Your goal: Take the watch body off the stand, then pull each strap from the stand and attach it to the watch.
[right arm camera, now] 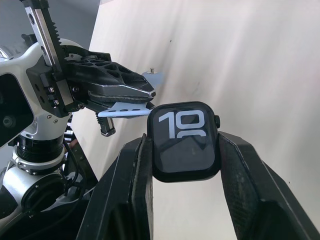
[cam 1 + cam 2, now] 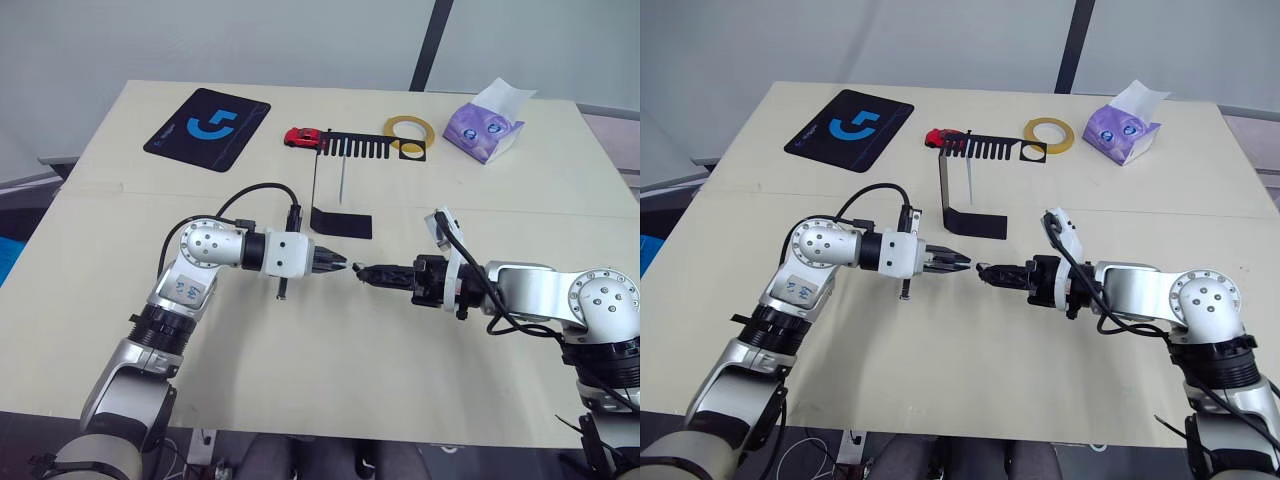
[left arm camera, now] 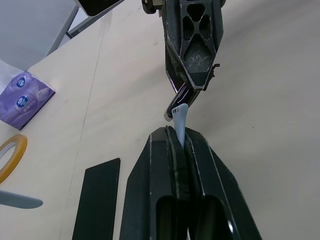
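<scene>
Watch body [image 1: 185, 141] in right pincer [image 1: 186, 150] | strap [image 3: 179, 122] in left pincer [image 3: 179, 145]

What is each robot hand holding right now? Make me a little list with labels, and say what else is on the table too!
left gripper: shut on a pale grey-blue strap
right gripper: shut on the small black rounded-square watch body, white digits showing
gap: strap tip close to the watch body's edge, contact unclear
thin black metal stand: upright behind the grippers
table: light wood
also on table: red toy car, yellow tape roll, purple tissue pack, black mat with blue logo
</scene>
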Tool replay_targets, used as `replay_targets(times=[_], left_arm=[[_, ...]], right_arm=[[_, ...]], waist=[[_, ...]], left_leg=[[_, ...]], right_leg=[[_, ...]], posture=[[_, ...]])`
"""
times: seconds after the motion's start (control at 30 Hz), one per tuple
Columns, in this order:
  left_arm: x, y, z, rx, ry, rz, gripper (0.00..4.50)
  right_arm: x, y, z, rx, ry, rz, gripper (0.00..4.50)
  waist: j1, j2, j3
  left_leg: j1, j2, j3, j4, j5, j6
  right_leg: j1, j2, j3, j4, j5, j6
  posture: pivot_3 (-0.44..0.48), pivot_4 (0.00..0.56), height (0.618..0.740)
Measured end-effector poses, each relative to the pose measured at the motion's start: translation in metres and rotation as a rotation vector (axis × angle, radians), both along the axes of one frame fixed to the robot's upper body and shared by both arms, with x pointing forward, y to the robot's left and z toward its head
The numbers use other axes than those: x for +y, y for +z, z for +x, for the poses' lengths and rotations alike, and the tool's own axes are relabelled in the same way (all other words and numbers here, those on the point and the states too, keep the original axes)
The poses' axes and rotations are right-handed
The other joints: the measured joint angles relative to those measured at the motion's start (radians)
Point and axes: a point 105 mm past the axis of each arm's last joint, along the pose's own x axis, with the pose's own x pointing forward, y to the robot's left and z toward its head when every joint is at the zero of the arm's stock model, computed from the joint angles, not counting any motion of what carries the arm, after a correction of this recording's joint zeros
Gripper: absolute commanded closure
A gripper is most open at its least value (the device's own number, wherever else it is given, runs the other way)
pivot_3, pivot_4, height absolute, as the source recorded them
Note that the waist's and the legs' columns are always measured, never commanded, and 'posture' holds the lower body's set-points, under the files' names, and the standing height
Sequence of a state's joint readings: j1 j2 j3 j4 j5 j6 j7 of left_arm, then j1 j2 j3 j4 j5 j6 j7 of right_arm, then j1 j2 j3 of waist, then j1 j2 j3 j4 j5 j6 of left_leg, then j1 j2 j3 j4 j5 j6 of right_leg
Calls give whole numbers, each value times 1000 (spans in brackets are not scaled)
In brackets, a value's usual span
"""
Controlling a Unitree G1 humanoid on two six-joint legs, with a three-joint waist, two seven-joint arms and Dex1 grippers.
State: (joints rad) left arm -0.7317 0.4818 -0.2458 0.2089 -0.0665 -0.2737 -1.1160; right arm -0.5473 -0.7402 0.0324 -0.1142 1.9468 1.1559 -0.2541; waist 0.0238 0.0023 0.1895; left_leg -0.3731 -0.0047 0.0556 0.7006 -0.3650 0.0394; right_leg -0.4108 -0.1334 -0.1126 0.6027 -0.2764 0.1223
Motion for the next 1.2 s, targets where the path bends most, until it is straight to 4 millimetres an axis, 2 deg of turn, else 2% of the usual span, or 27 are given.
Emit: replay_targets(times=[1.2], left_arm=[[-2,-1,1,-6,5,-2,4500]], right_arm=[[1,4,1,-16,4,0,3005]], waist=[[0,0,0]], left_leg=[[0,0,0,0,0,0]], right_leg=[[0,0,0,0,0,0]], posture=[[0,150,738]])
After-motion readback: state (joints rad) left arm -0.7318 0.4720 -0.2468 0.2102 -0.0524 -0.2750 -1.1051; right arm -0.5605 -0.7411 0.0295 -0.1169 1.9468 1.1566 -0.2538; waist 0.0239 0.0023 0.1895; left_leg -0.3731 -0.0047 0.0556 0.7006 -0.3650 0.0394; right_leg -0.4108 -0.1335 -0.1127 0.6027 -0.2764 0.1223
